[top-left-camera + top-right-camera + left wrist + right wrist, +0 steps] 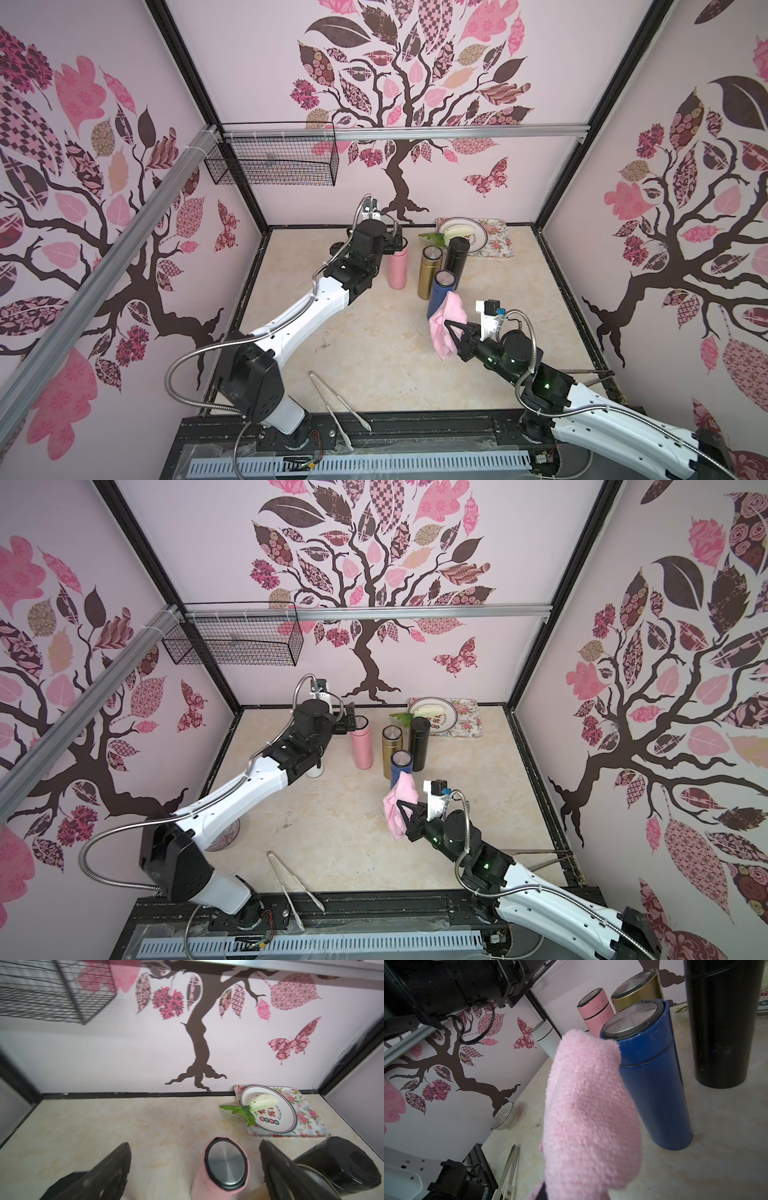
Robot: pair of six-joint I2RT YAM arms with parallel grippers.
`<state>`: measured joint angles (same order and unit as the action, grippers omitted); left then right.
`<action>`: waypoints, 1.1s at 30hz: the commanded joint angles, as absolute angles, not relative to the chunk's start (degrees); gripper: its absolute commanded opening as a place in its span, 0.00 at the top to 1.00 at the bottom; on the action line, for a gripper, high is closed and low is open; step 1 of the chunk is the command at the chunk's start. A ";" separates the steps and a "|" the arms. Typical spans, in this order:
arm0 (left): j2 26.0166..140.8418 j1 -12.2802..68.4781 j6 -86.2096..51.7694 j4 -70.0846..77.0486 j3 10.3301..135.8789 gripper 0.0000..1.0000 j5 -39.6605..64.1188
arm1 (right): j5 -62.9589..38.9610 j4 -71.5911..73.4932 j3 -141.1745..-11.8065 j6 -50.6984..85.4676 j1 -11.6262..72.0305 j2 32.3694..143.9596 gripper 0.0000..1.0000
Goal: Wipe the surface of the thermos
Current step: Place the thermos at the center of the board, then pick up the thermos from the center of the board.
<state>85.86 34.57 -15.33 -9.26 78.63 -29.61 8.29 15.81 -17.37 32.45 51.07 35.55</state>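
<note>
Though half hidden under the left arm in a top view, shows plainly in the right wrist view: striped bowl [504,1118], close to the left wall. Next over, white thermos [548,1041], upright. Near the front edge, metal tongs [332,403], lying flat, well apart from the bottles.

Then left gripper [194,1145], fingers [108,1167] spread wide, gripping nothing. Between them, pink thermos [397,270], upright, steel-faced lid up, touched by neither finger as far as the left wrist view shows. Just right of it, gold thermos [428,274], also upright.

In front of the gold one and nearest the robot of the cluster, blue thermos [439,296]. Upright on the marbled tabletop [374,332]. Deep blue body, thin dark seam ringing it below the cap, brushed-steel disc in a black rim on top, faint pale specks and scuffs down the side.

Against its cap on the near side, pink cloth [442,345]: fluffy, upper fold touching the blue wall, rest hanging down. Clamped on that cloth, right gripper [452,328], fingers together with the fabric pinched between.

Behind the blue thermos, black thermos [456,255], upright. Farther back at the wall, floral tray [311,1122] carrying a white plate [248,1095] with a white leafy vegetable [264,1101].
</note>
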 commanded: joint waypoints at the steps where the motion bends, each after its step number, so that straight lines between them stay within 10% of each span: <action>1: 81.23 33.86 -21.06 -23.39 79.17 0.02 -37.04 | 6.65 17.20 -19.69 34.00 50.89 36.20 1.00; 17: 82.44 19.24 -24.23 -26.17 74.61 0.02 -19.54 | 3.52 21.33 -20.63 35.29 50.81 42.39 1.00; 33: 89.91 18.90 -23.95 -22.79 73.22 0.02 -23.11 | 3.43 20.96 -21.01 35.41 50.80 44.56 1.00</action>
<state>89.73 18.90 -23.94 -25.23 74.24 -21.41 3.66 19.53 -17.76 34.94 51.07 44.53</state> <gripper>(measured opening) 0.977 0.116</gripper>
